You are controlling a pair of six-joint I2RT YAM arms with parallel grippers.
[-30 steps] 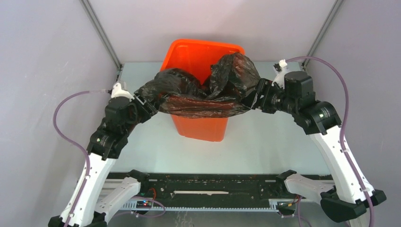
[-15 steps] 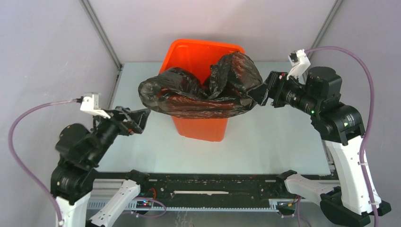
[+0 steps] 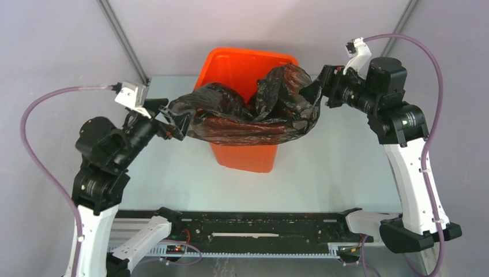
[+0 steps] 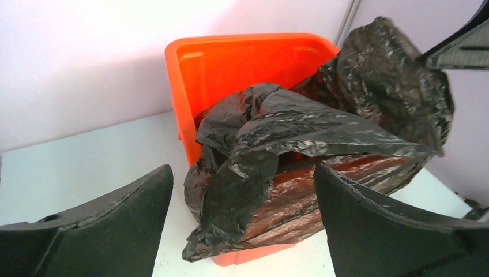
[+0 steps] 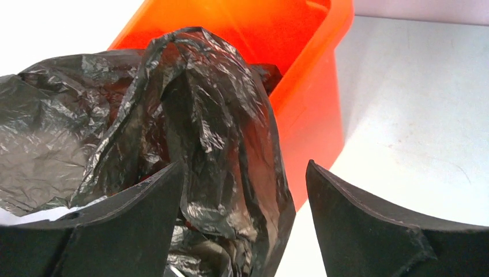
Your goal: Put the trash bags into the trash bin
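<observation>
The trash bin [image 3: 245, 157], a bright orange tub, stands at the back middle of the table. The trash bag [image 3: 248, 112], black and crinkled, lies draped across its rim, both ends hanging outside the walls. My left gripper [image 3: 173, 120] is open at the bag's left end. In the left wrist view the bag [image 4: 300, 150] and bin [image 4: 230, 63] lie ahead of the open left gripper [image 4: 242, 170]. My right gripper [image 3: 320, 86] is open at the bag's upper right. In the right wrist view a fold of the bag [image 5: 190, 115] hangs between the spread jaws of the right gripper [image 5: 245, 163], beside the bin [image 5: 300, 69].
The grey table [image 3: 340, 156] is enclosed by pale walls, with metal frame posts [image 3: 124, 40] at the back corners. A black rail [image 3: 259, 222] runs along the near edge between the arm bases. Purple cables [image 3: 34, 150] loop from both arms.
Both grippers opened and let go of the bag, which stays draped over the bin. The left arm pulled back, then returned to the bag's left end. The right gripper moved up and back.
</observation>
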